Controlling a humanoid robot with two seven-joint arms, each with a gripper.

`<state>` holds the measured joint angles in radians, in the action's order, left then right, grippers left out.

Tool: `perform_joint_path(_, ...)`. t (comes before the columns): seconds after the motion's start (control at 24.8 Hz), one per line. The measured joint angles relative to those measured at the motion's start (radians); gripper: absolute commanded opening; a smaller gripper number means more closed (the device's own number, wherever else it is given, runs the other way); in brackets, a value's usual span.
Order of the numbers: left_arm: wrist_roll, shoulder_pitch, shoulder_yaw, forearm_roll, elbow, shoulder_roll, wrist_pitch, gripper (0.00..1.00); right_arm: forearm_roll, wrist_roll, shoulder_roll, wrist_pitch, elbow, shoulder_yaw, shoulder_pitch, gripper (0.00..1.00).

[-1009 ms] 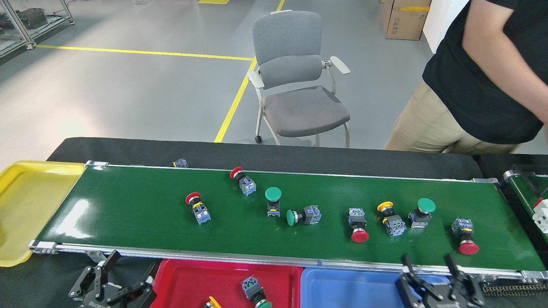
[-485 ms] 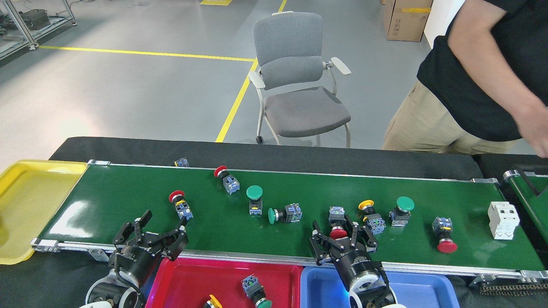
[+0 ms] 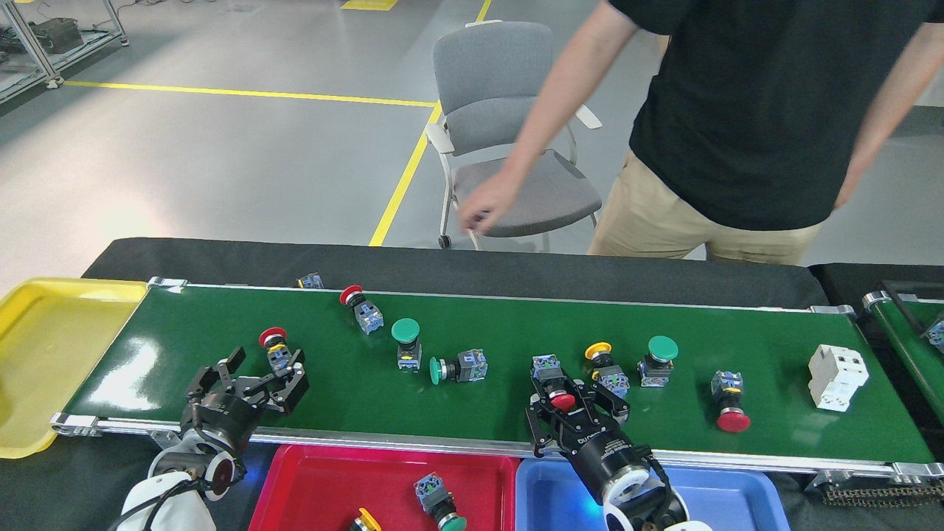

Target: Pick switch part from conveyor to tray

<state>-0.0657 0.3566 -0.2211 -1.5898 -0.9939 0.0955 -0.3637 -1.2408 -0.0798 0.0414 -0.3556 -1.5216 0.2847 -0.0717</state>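
Conveyor (image 3: 221, 332): eight push-button switch parts, one white breaker (image 3: 836, 377).
Left tool (image 3: 259, 372): fingers apart, straddling red-capped switch part (image 3: 276, 346) near belt's left end.
Right tool (image 3: 571, 405): fingers apart around second red-capped switch (image 3: 553, 380) mid-belt.
Red tray (image 3: 324, 487) below near rail: two switches.

Smooth grey floor (image 3: 221, 162), glossy under overhead light, crossed by a yellow line (image 3: 243, 91) running left to right and met by a second yellow line (image 3: 404, 181) coming toward the near side. Grey padded chair (image 3: 509, 133) with pale armrests standing just right of that second line. Aluminium-frame rack (image 3: 44, 44) at the far left corner. Person in a black shirt (image 3: 745, 110) and tan trousers standing beside the chair, one hand (image 3: 479, 210) lowered over the seat.
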Motion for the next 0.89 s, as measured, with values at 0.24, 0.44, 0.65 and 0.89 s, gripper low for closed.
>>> perform_joint_path(0.24, 0.033, 0.000, 0.002, 0.001, 0.011, 0.003, -0.004, 0.05, 0.010, -0.017, 0.011, -0.364, -0.034, 0.009, 0.074, 0.62)
perform_joint_path(0.44, 0.082, -0.106, 0.002, 0.012, -0.125, 0.003, -0.145, 0.05, 0.010, -0.060, 0.007, -0.414, -0.034, 0.052, 0.079, 1.00)
perform_joint_path(0.65, 0.088, -0.427, 0.000, 0.057, -0.491, 0.004, -0.373, 0.13, 0.013, -0.069, -0.002, -0.414, -0.033, -0.004, 0.078, 0.99)
perform_joint_path(0.89, 0.089, -0.631, -0.007, 0.109, -0.705, 0.004, -0.416, 1.00, 0.015, -0.073, -0.046, -0.246, -0.054, -0.258, 0.067, 0.97)
